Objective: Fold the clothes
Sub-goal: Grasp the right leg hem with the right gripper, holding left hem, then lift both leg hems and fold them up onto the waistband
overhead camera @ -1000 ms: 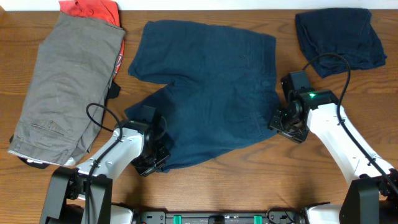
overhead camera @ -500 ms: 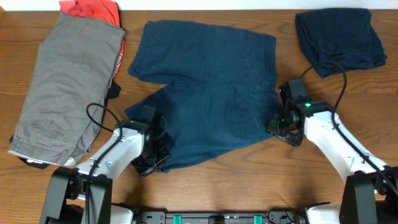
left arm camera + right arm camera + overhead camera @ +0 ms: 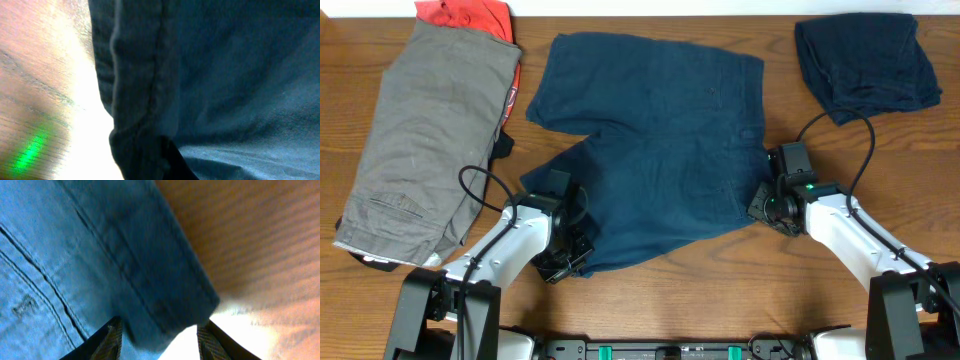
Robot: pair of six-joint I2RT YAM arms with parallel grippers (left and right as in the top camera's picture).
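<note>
Securing both near corners of the denim shorts (image 3: 650, 130) appears to be the step in hand. At 7 o'clock the left hand (image 3: 566, 262) is clamped on the leg hem. At 4 o'clock the right hand (image 3: 766, 205) straddles the waistband corner, jaws apart. Next: pinch, then lift both corners evenly toward 12 o'clock. The shorts lie flat at the centre of the surface (image 3: 720, 290), dark blue and faintly creased.
</note>
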